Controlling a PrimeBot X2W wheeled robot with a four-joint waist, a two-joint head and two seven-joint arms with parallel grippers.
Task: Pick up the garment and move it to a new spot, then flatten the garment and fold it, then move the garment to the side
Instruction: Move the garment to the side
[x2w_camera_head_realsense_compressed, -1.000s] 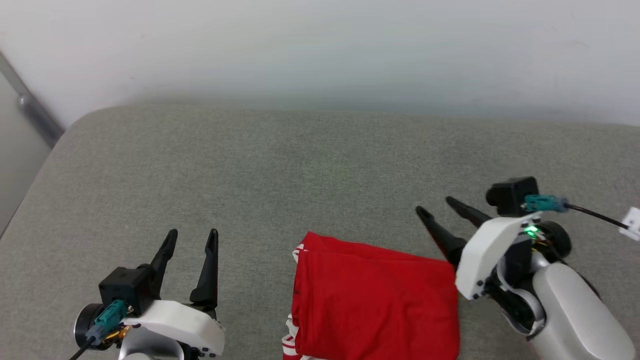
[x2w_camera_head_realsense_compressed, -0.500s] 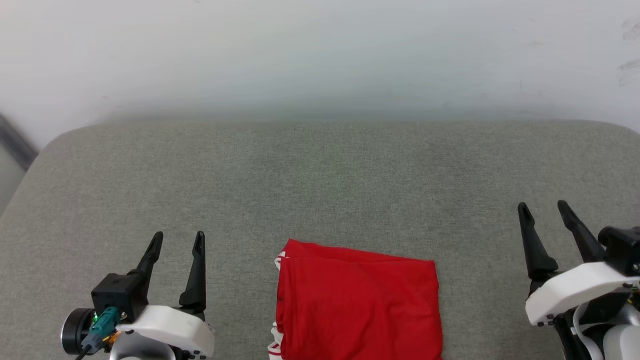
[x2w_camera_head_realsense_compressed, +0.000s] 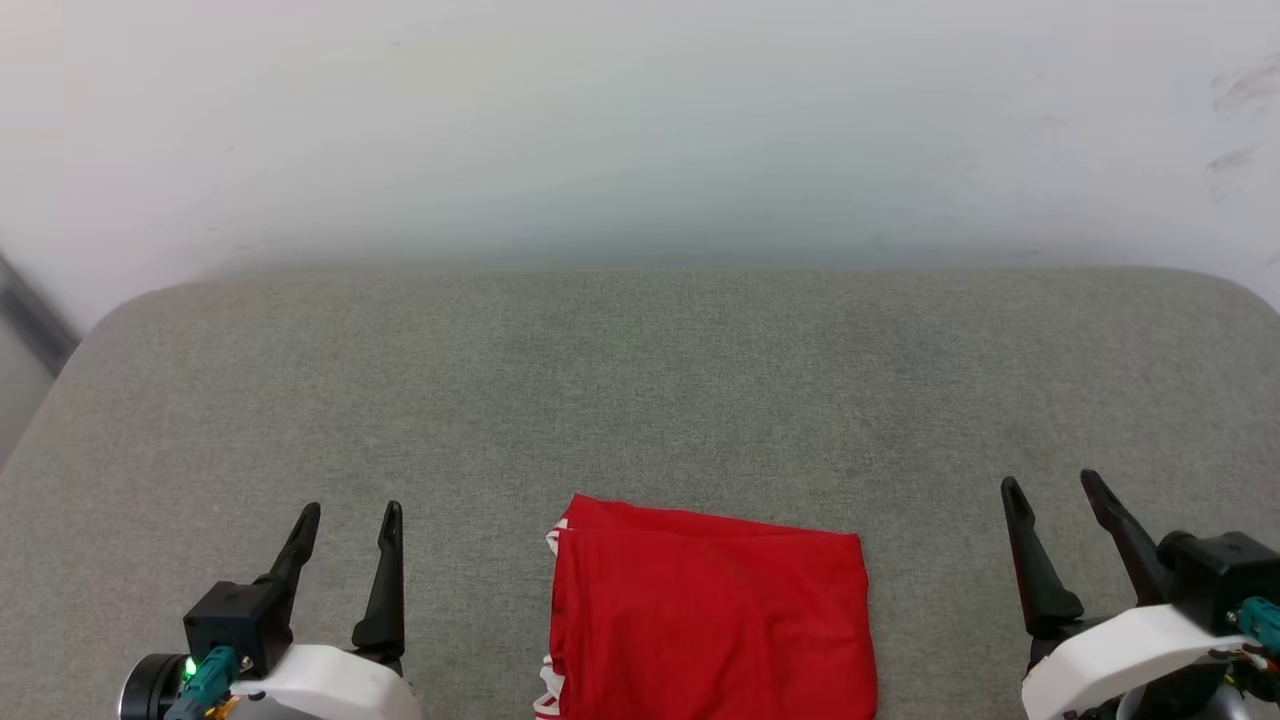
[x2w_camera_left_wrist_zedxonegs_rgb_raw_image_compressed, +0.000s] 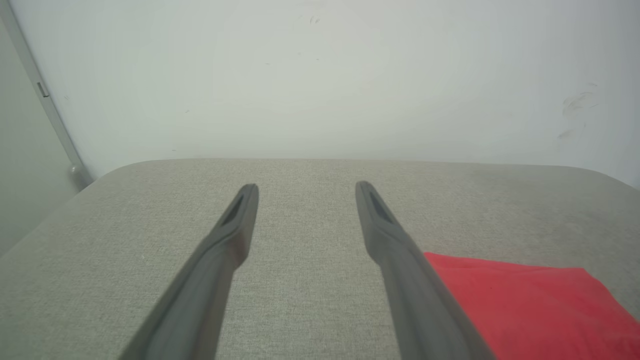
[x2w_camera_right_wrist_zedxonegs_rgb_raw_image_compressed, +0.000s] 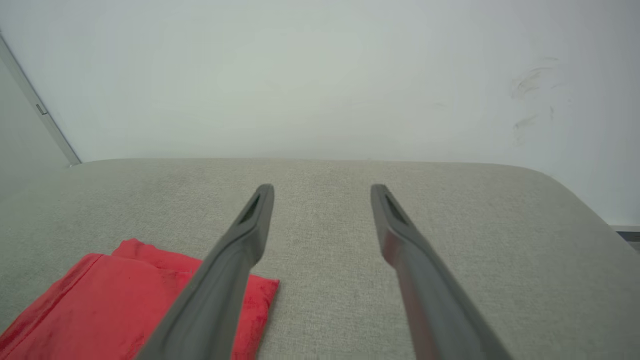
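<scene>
The red garment (x2w_camera_head_realsense_compressed: 710, 620) lies folded into a flat rectangle at the near middle of the grey cushion, with red-and-white striped trim peeking out along its left edge. My left gripper (x2w_camera_head_realsense_compressed: 347, 510) hovers open to its left, nothing between the fingers. My right gripper (x2w_camera_head_realsense_compressed: 1052, 485) stands open to its right, also apart from the cloth. In the left wrist view the garment (x2w_camera_left_wrist_zedxonegs_rgb_raw_image_compressed: 530, 305) lies right of the open left gripper (x2w_camera_left_wrist_zedxonegs_rgb_raw_image_compressed: 304, 186). In the right wrist view the garment (x2w_camera_right_wrist_zedxonegs_rgb_raw_image_compressed: 115, 305) lies to the lower left of the open right gripper (x2w_camera_right_wrist_zedxonegs_rgb_raw_image_compressed: 321, 187).
The grey fabric cushion (x2w_camera_head_realsense_compressed: 640, 380) stretches wide behind the garment, with rounded far corners. A white wall (x2w_camera_head_realsense_compressed: 640, 120) rises just behind it. A grey vertical strip (x2w_camera_head_realsense_compressed: 30, 320) runs along the wall at the far left.
My right gripper has drawn away from the garment's right edge to the lower right, fingers now pointing up. The head camera shifted, so the whole scene slid. The garment lies as before.
</scene>
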